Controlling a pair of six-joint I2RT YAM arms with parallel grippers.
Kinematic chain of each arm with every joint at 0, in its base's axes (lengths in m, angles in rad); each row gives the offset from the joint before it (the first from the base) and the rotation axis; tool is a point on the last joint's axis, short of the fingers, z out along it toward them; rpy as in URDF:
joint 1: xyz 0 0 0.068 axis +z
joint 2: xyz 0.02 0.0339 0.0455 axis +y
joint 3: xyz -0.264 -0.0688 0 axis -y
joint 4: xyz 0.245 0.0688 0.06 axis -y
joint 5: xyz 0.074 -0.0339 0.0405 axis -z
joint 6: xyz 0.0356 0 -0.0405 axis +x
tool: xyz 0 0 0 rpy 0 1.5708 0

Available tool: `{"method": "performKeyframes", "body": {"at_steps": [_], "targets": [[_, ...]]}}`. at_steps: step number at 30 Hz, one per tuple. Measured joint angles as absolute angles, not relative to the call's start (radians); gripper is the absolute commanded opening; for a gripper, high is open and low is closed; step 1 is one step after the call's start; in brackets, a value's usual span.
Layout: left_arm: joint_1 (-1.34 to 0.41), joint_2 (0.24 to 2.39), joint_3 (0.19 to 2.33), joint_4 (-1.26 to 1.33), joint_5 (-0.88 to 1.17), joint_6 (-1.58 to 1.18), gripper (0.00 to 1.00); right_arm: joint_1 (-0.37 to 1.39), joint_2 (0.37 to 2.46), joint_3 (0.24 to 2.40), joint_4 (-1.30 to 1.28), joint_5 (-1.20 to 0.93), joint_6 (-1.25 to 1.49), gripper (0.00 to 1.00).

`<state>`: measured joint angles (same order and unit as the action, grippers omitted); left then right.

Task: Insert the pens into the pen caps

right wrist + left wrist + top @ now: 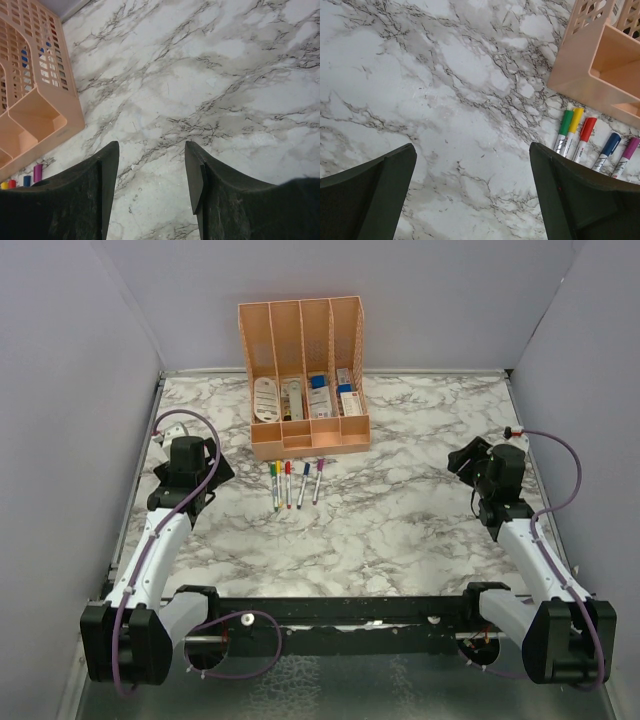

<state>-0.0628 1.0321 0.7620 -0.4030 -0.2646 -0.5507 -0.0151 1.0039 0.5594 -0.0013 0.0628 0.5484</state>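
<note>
On table [400,520] just before organizer [310,445] | five pens [288,485] side by side; caps [588,129] seemingly seated on all | left gripper [472,190] spread wide, empty; right gripper [152,185] part open, empty; both well apart from pens | judged done; nothing left

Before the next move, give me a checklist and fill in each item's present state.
1. Left gripper open and empty: ok.
2. Right gripper part open and empty: ok.
3. All five pens in sight, lying in a row in front of the organizer: ok.
4. Loose caps to pick up: not ok; none shows, and the coloured caps seem to sit on the pen ends.
5. Room for fingers around each pen: not ok; the green pen and yellow pen lie touching.
6. Caps pushed fully home: cannot tell.
</note>
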Motion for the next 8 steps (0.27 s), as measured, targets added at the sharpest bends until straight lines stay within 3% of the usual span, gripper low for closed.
{"method": "performKeyframes", "body": {"at_steps": [8], "targets": [[-0.063, 1.027, 0.754, -0.406, -0.279, -0.546, 0.99, -0.015, 1.018, 0.559, -0.002, 0.064, 0.548, 0.55]]}}
